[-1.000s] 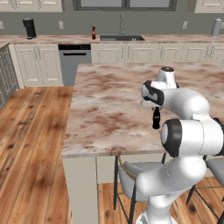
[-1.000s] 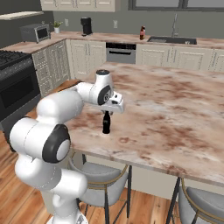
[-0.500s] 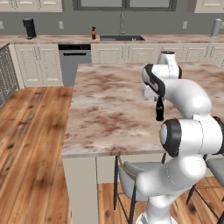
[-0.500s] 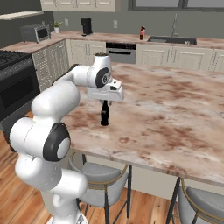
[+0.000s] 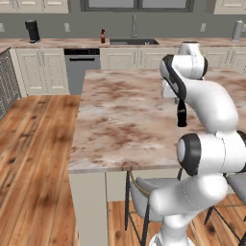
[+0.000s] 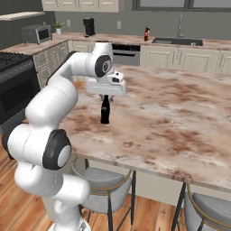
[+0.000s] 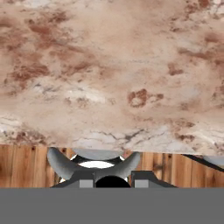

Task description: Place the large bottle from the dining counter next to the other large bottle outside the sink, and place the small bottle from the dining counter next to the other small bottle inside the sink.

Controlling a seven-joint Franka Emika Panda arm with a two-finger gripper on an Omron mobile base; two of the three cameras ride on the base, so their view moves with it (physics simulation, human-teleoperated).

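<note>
Gripper [image 6: 105, 97] closed on neck of small bottle [image 6: 105, 113], held upright well above dining counter [image 6: 180, 113]. Bottle judged light, rigid, slippery; neck grip suited it.

Below me spreads the big rectangular island desk [image 5: 120, 120] with its beige marble top mottled reddish-brown. Behind it the long wall desk [image 5: 62, 43] of similar stone carries a brown bottle with a dark cap [image 5: 102, 36], just beside the dark recessed sink [image 5: 133, 42], and a black coffee maker [image 5: 32, 30] further along.
</note>
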